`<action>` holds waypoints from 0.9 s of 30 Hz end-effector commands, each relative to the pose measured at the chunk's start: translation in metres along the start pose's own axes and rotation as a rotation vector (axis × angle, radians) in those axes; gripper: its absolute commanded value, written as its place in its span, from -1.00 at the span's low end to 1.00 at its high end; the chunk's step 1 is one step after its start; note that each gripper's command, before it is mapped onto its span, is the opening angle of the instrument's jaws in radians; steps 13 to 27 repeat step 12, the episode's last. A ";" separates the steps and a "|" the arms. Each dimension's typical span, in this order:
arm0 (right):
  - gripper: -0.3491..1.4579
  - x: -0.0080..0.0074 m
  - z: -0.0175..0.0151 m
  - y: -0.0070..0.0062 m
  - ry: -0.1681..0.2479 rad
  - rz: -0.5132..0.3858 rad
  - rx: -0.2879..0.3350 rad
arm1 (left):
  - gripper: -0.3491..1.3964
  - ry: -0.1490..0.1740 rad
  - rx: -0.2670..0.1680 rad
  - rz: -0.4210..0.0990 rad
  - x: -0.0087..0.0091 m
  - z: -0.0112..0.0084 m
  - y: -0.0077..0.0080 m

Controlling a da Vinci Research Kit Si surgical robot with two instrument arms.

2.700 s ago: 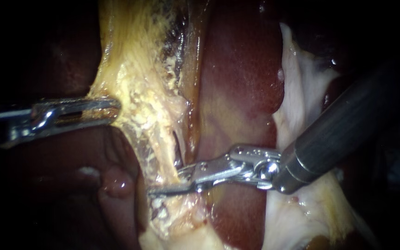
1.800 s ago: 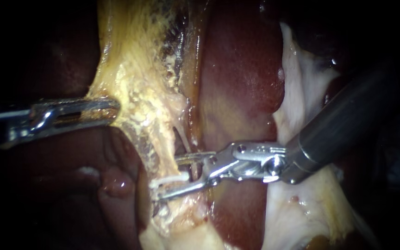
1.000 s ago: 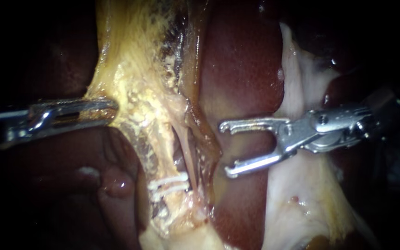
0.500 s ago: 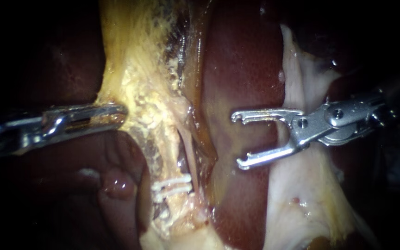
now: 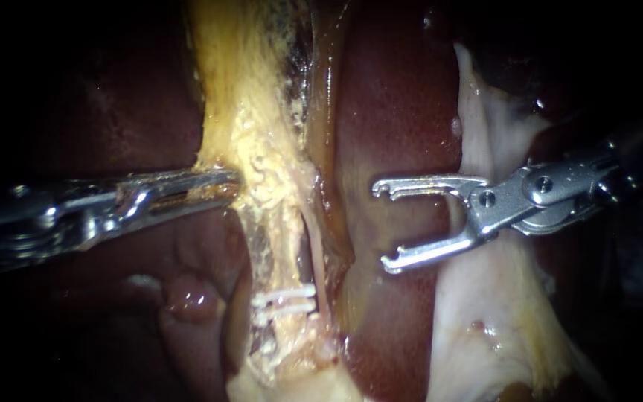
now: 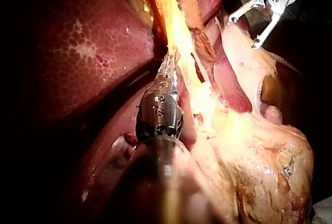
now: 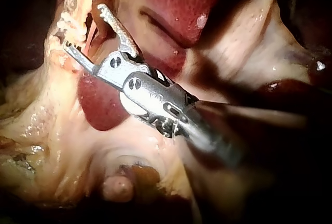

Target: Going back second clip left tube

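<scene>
Two white clips (image 5: 284,301) sit side by side, low down on a thin tube (image 5: 301,249). The tube runs down inside a long strip of yellow tissue (image 5: 251,112). I cannot tell which tube it is.

The right instrument (image 5: 382,223) is off to the right of the clips and well apart from them. Its jaws are wide apart and hold nothing. They point at the tube, with the dark red liver (image 5: 396,112) behind them. Its shaft lies over some pale tissue (image 5: 485,320).

The left instrument (image 5: 226,181) comes in from the other side, higher up than the clips. Its jaws are closed on the edge of the yellow tissue and pinch it.

In the left wrist view, the left instrument (image 6: 168,68) bites into the yellow tissue, and the right instrument (image 6: 241,35) shows far ahead with its jaws apart.

In the right wrist view, the right instrument (image 7: 83,26) has its jaws apart close to the yellow tissue, with nothing in them.
</scene>
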 end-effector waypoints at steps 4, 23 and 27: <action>0.05 0.0001 0.0000 0.0000 0.000 0.000 0.000 | -1.00 0.000 0.000 -0.001 0.0000 0.0000 0.0000; 0.05 0.0001 -0.0002 -0.0001 0.000 -0.006 0.001 | -1.00 0.000 0.000 -0.001 0.0000 0.0000 0.0000; 0.05 0.0001 -0.0002 -0.0001 0.000 -0.006 0.001 | -1.00 0.000 0.000 -0.001 0.0000 0.0000 0.0000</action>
